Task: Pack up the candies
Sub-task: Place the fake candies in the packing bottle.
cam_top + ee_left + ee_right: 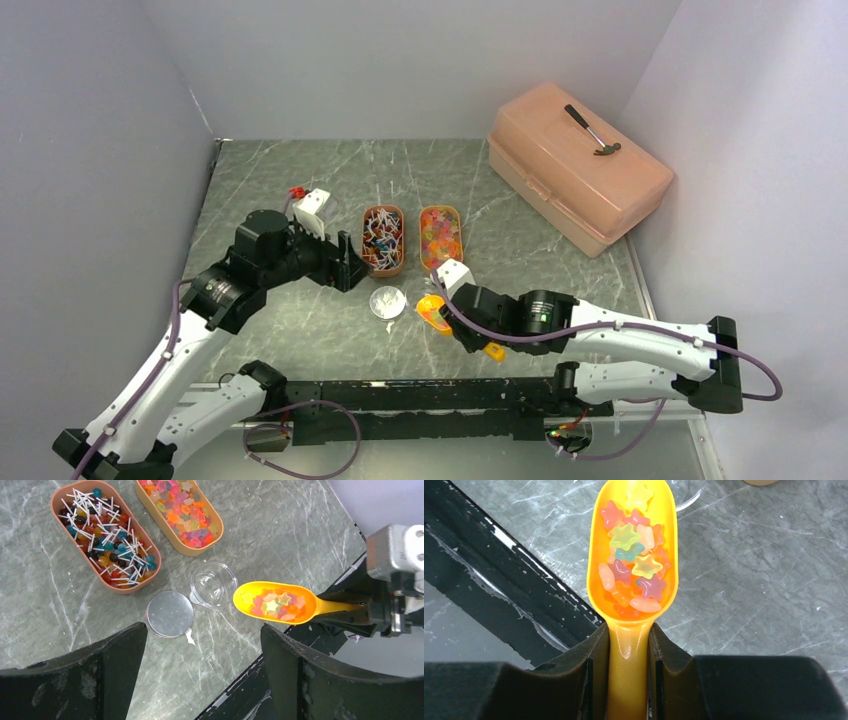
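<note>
Gummy candies fill the right orange tray (440, 236) (181, 511). Lollipops fill the left tray (383, 240) (104, 536). My right gripper (447, 303) (629, 635) is shut on the handle of the orange scoop (432, 311) (634, 540), held level and loaded with gummy candies (631, 565) (272, 605). The scoop's tip is just beside a small, empty clear cup (213, 584) (689, 492). A round lid (169, 613) (387, 302) lies flat next to the cup. My left gripper (350, 265) (205, 645) is open and empty, hovering above the lid and cup.
A pink toolbox (578, 165) with a hammer (593, 130) on its lid stands at the back right. A black rail (430, 395) runs along the table's near edge. Grey walls enclose the left, back and right sides.
</note>
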Tool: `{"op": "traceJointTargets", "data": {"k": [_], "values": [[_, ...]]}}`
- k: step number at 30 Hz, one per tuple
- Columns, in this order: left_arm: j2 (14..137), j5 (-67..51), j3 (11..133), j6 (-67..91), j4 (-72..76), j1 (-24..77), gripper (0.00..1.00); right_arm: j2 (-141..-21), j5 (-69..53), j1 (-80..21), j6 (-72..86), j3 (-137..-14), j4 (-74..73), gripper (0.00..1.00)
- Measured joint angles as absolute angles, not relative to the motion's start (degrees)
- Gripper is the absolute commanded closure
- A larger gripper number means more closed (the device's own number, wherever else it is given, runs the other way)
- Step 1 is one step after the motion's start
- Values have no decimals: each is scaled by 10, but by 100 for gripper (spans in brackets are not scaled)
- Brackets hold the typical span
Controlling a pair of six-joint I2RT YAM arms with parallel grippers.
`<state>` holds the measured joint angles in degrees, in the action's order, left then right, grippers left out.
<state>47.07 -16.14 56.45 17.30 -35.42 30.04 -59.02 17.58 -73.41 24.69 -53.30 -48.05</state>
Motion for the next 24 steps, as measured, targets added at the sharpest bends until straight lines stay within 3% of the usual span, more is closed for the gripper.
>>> {"op": "traceJointTargets", "data": {"k": [24], "values": [[446,-151,564,172,-376,300,11,-699,118,-639,227,-589,-519,100]]}}
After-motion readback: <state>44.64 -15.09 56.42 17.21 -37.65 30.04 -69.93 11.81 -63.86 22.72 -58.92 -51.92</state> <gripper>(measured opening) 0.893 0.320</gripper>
